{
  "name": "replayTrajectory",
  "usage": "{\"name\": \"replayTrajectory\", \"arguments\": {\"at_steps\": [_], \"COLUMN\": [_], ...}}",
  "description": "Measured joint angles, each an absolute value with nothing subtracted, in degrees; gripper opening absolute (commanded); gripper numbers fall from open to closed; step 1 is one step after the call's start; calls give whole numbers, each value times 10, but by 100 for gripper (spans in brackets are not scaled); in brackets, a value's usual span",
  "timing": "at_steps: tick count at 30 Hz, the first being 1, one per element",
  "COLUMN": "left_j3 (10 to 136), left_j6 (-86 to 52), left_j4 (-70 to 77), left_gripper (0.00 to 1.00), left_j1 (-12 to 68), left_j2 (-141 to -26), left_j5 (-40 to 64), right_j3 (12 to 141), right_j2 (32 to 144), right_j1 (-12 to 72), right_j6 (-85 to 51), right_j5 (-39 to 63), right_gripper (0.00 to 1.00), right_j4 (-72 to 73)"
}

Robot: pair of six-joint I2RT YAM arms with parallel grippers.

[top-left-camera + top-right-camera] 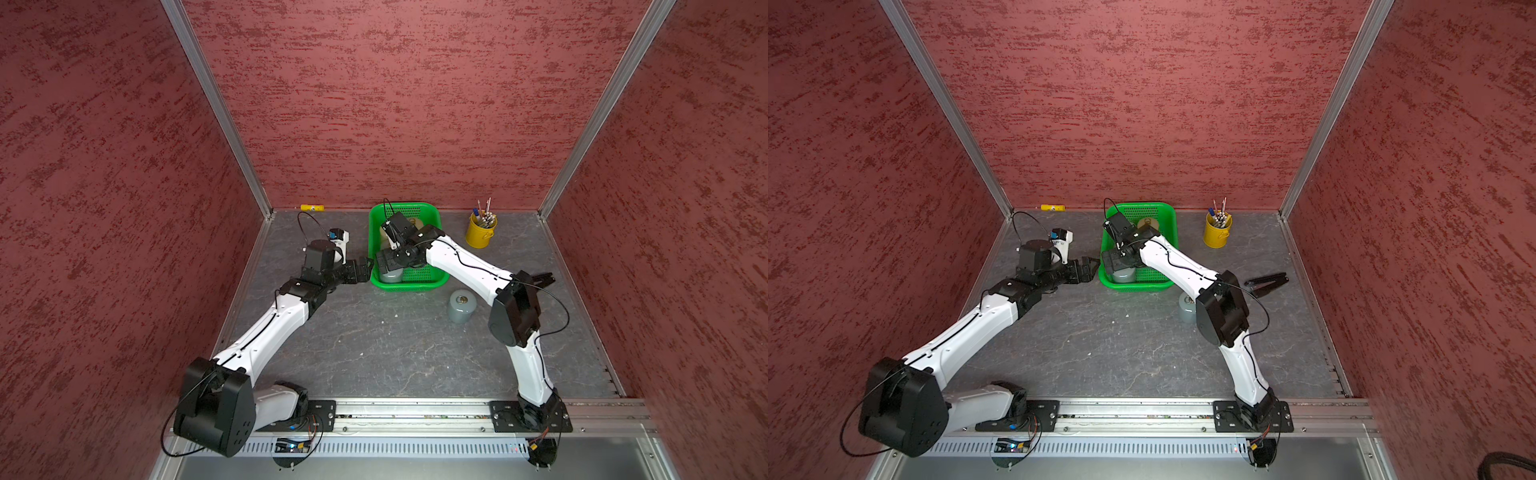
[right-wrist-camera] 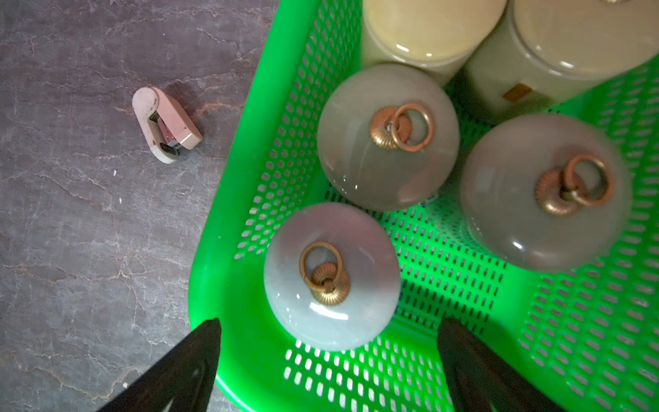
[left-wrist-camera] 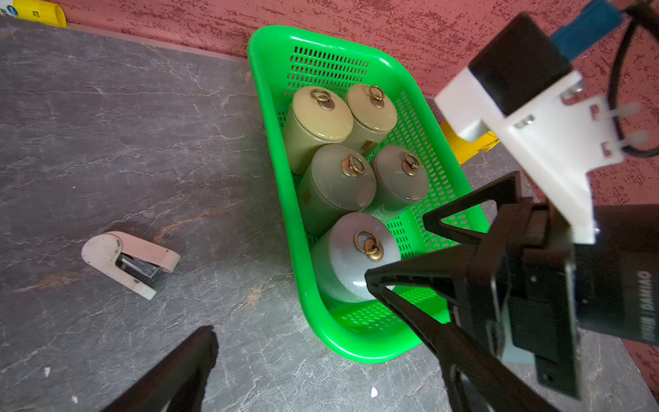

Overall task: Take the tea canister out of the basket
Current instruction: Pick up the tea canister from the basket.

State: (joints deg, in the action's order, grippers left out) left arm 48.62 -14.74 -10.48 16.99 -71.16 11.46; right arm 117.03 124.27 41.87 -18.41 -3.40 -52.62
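The green basket (image 1: 415, 286) (image 1: 1138, 286) stands at the back middle of the table. In the left wrist view it (image 3: 271, 149) holds several lidded tea canisters with brass ring knobs. A pale grey tea canister (image 3: 351, 257) (image 2: 331, 278) (image 1: 390, 276) stands in its near-left corner. Just above this canister my right gripper (image 1: 388, 266) (image 2: 330, 330) (image 3: 396, 248) hangs open, one finger on each side of it, not touching. My left gripper (image 1: 365, 268) (image 3: 331, 360) is open and empty, well above the table beside the basket's left wall.
Another grey canister (image 1: 460, 306) stands on the table in front of the basket, to the right. A yellow bucket of pens (image 1: 480, 232) sits at back right, a black tool (image 1: 1266, 282) at right. A pink stapler (image 3: 128, 260) (image 2: 165, 125) lies left of the basket, a yellow tube (image 1: 311, 207) by the back wall.
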Motion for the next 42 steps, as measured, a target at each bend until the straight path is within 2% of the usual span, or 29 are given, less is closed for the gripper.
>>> {"name": "replayTrajectory", "arguments": {"at_steps": [11, 32, 36, 38, 42], "left_j3": [486, 486, 486, 486, 486], "left_j6": [-147, -147, -147, -147, -147], "left_j4": [-105, -107, -107, -107, -107], "left_gripper": [100, 100, 100, 100, 100], "left_j1": [170, 170, 170, 170, 170], "left_j2": [-712, -712, -712, -712, -712], "left_j5": [104, 100, 100, 100, 100], "right_j3": [1207, 1242, 1242, 1242, 1242], "right_j2": [1293, 1342, 1344, 1344, 1344], "right_j1": [419, 419, 419, 419, 419], "right_j6": [-184, -184, -184, -184, -184], "right_j5": [-36, -44, -50, -52, -52], "right_gripper": [98, 90, 81, 71, 64], "right_j4": [-542, -564, -564, -564, -564]}}
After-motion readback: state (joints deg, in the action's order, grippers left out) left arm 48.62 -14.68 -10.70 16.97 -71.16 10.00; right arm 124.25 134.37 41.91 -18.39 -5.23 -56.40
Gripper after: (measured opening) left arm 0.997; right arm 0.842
